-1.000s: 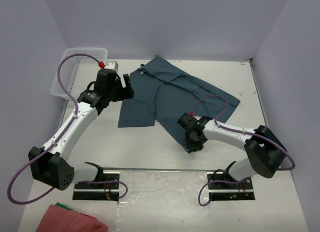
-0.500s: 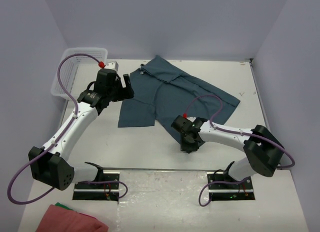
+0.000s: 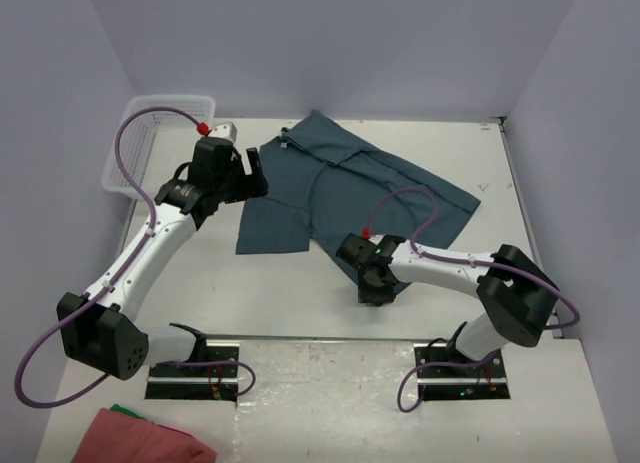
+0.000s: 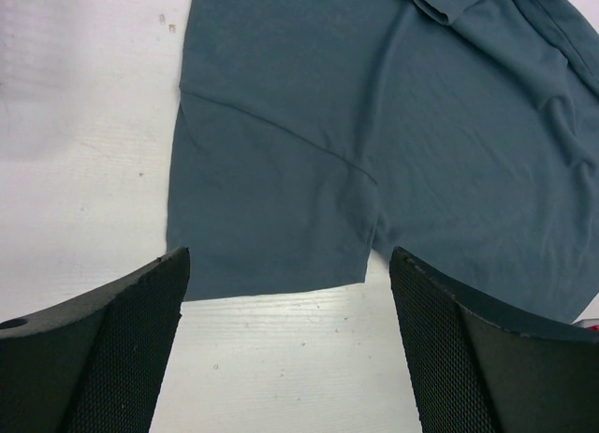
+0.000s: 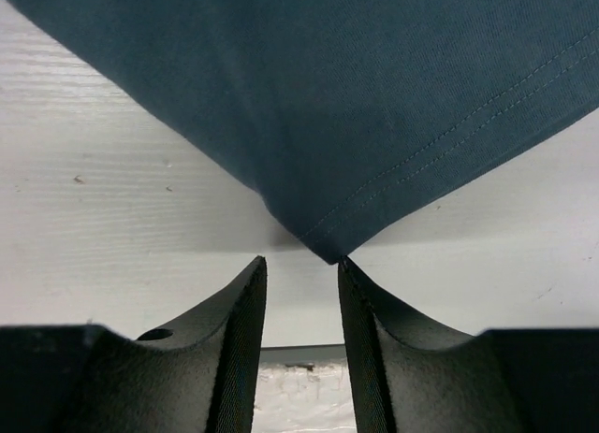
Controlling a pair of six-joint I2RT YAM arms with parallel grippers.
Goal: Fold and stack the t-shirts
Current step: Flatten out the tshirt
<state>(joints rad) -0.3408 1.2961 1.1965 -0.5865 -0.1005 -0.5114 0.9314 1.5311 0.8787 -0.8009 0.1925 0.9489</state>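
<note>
- A grey-blue t-shirt [image 3: 350, 183] is spread over the upper middle of the top view. It lies flat on the white table [image 3: 280, 293], with some folds near the collar at its upper edge.
- The left gripper [image 3: 252, 173] is held over the shirt's left edge, left of centre in the top view.
- In the left wrist view its fingers [image 4: 103, 358] are seen at the bottom corners, spread wide, with nothing between them. A sleeve [image 4: 271, 209] lies flat on the table above the gap.
- The right gripper [image 3: 373, 291] is set low at the shirt's lowest corner, just below centre in the top view.
- In the right wrist view its fingers [image 5: 234, 339] are parted by a narrow gap through which bare table shows. The hemmed corner [image 5: 323, 232] ends right at the tips, at or just touching the right-hand finger, and is not clamped.
- A white wire basket [image 3: 150, 133] stands at the upper left of the top view.
- A red cloth [image 3: 150, 438] is seen in the bottom left corner, with a green edge beneath it.
</note>
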